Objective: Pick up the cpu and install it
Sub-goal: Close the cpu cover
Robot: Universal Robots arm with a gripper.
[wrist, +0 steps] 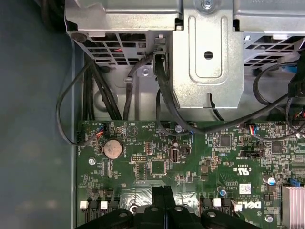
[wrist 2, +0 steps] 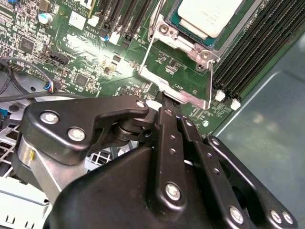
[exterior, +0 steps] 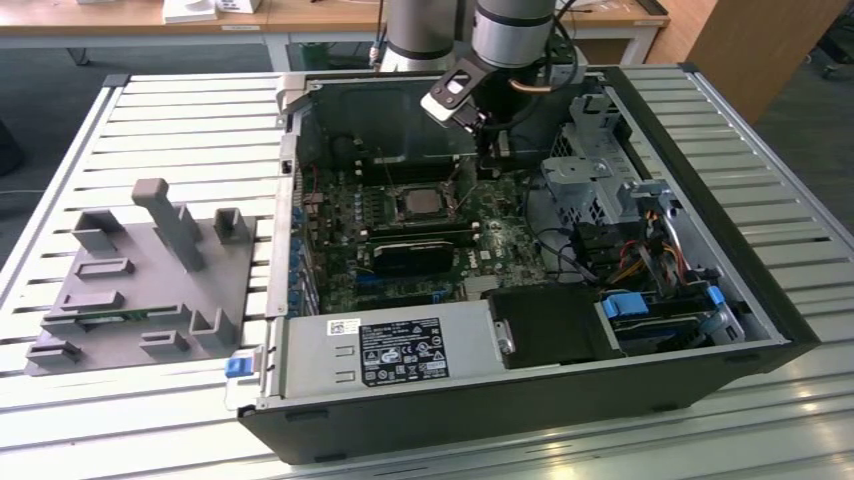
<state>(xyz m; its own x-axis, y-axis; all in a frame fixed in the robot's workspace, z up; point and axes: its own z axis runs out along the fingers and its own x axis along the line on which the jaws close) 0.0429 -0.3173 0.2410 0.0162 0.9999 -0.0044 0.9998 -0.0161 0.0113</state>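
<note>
The cpu (wrist 2: 209, 14) has a pale, satin metal lid; the claw (wrist 2: 164, 101) is matt black, the motherboard (wrist 2: 71, 57) glossy green, the slatted tabletop (exterior: 174, 130) brushed metal.

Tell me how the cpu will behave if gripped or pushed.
The cpu is a thin flat square, so probably stiff, light and unlikely to roll. Its smooth metal top looks slippery. It sits recessed in the socket, so a sideways push would probably be stopped by the rim.

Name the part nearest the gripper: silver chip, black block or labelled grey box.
The cpu, the silver chip in the socket. The black block and grey box lie farther from the gripper.
</note>
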